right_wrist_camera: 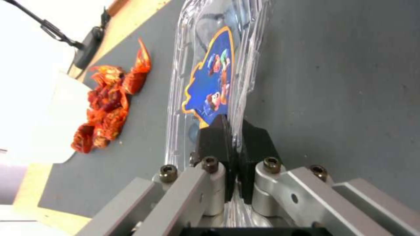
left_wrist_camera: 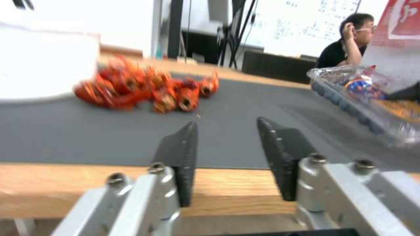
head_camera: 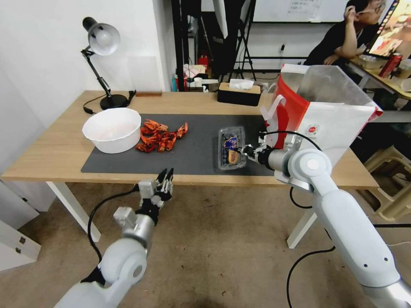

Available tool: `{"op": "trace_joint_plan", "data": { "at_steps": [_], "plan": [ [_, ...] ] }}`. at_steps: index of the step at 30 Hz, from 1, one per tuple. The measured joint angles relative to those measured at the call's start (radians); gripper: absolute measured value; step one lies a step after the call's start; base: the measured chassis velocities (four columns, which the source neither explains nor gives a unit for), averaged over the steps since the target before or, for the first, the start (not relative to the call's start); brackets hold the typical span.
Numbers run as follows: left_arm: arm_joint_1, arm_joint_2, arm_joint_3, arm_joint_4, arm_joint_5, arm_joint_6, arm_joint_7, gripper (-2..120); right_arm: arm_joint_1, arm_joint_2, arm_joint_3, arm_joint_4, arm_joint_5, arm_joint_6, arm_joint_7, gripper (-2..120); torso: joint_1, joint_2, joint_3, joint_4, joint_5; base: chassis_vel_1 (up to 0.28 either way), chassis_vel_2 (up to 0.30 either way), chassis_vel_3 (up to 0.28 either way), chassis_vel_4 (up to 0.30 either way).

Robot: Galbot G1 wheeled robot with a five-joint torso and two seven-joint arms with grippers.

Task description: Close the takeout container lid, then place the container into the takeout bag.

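Note:
The takeout container [head_camera: 231, 147], a clear clamshell with dark berries inside, lies on the grey mat just left of the takeout bag [head_camera: 329, 111]. Its lid [right_wrist_camera: 212, 82], bearing a blue and orange sticker, lies down over the base. My right gripper [head_camera: 247, 152] is at the container's bag-side edge. In the right wrist view the right gripper [right_wrist_camera: 232, 126] is shut on the clear plastic rim. The bag stands upright and open, foil lining showing. My left gripper [head_camera: 166, 173] hovers at the table's front edge, and the left wrist view shows it [left_wrist_camera: 227, 126] open, holding nothing.
A white bowl [head_camera: 112, 129] and a pile of red crayfish [head_camera: 160, 136] sit on the left part of the mat [head_camera: 192, 160]. A black tissue box [head_camera: 239, 93] and a desk lamp [head_camera: 102, 42] stand along the back of the wooden table [head_camera: 51, 158].

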Motion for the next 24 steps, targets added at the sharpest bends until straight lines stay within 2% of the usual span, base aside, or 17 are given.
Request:
{"op": "trace_joint_plan", "data": {
  "at_steps": [1, 3, 4, 7, 8, 10, 11, 14, 15, 17, 18, 19, 22, 24],
  "plan": [
    [0.0, 0.0, 0.0, 0.0, 0.0, 0.0, 0.0, 39, 0.0, 0.0, 0.0, 0.0, 0.0, 0.0, 0.0, 0, 0.0, 0.0, 0.0, 0.0, 0.0, 0.0, 0.0, 0.0, 0.0],
    [0.033, -0.015, -0.023, 0.031, 0.059, -0.058, 0.03, 50, 0.001, 0.004, -0.001, 0.0, -0.004, 0.007, -0.014, 0, 0.0, 0.0, 0.0, 0.0002, -0.0004, 0.0, 0.0, 0.0, 0.0],
    [0.033, -0.015, -0.023, 0.031, 0.059, -0.058, 0.03, 50, 0.001, 0.004, -0.001, 0.0, -0.004, 0.007, -0.014, 0, 0.0, 0.0, 0.0, 0.0002, -0.0004, 0.0, 0.0, 0.0, 0.0],
    [0.056, -0.044, -0.035, 0.071, 0.099, -0.103, 0.032, 65, 0.008, 0.01, -0.005, 0.0, -0.005, 0.014, -0.028, 0, 0.0, 0.0, 0.0, 0.0001, -0.0005, 0.0, 0.0, 0.0, 0.0],
    [0.056, -0.044, -0.035, 0.071, 0.099, -0.103, 0.032, 65, 0.008, 0.01, -0.005, 0.0, -0.005, 0.014, -0.028, 0, 0.0, 0.0, 0.0, 0.0001, -0.0005, 0.0, 0.0, 0.0, 0.0],
    [0.067, -0.062, -0.041, 0.093, 0.111, -0.123, 0.03, 74, 0.01, 0.012, -0.006, 0.002, -0.009, 0.028, -0.067, 0, 0.0, 0.0, 0.0, 0.0, -0.0004, 0.0, 0.0, 0.0, 0.0],
    [0.067, -0.062, -0.041, 0.093, 0.111, -0.123, 0.03, 74, 0.01, 0.012, -0.006, 0.002, -0.009, 0.028, -0.067, 0, 0.0, 0.0, 0.0, 0.0, -0.0004, 0.0, 0.0, 0.0, 0.0],
    [0.083, -0.077, -0.055, 0.12, 0.12, -0.149, 0.03, 89, 0.011, -0.003, -0.014, 0.025, -0.129, 0.096, -0.248, 0, 0.0, 0.0, 0.0, 0.0001, -0.0004, 0.0, 0.0, 0.0, 0.0],
    [0.083, -0.077, -0.055, 0.12, 0.12, -0.149, 0.03, 89, 0.011, -0.003, -0.014, 0.025, -0.129, 0.096, -0.248, 0, 0.0, 0.0, 0.0, 0.0001, -0.0004, 0.0, 0.0, 0.0, 0.0],
    [0.094, -0.081, -0.061, 0.128, 0.12, -0.159, 0.03, 97, 0.019, -0.023, -0.024, 0.051, -0.265, 0.183, -0.401, 0, 0.0, 0.0, 0.0, 0.0, -0.0002, 0.0, 0.0, 0.0, 0.0],
    [0.098, -0.082, -0.065, 0.131, 0.119, -0.162, 0.031, 99, 0.033, -0.033, -0.025, 0.067, -0.328, 0.221, -0.445, 0, 0.0, 0.0, 0.0, 0.0, -0.0002, 0.0, 0.0, 0.0, 0.0],
    [0.098, -0.082, -0.065, 0.131, 0.119, -0.162, 0.031, 99, 0.033, -0.033, -0.025, 0.067, -0.328, 0.221, -0.445, 0, 0.0, 0.0, 0.0, 0.0, -0.0002, 0.0, 0.0, 0.0, 0.0],
    [0.103, -0.087, -0.072, 0.133, 0.11, -0.169, 0.036, 100, 0.088, -0.062, -0.028, 0.1, -0.445, 0.32, -0.462, 0, 0.0, 0.0, 0.0, 0.0002, -0.0005, 0.0, 0.0, 0.0, 0.0],
    [0.104, -0.089, -0.074, 0.133, 0.109, -0.17, 0.039, 100, 0.106, -0.073, -0.027, 0.105, -0.473, 0.349, -0.451, 0, 0.0, 0.0, 0.0, 0.0002, -0.0004, 0.0, 0.0, 0.0, 0.0]
  ]
}}
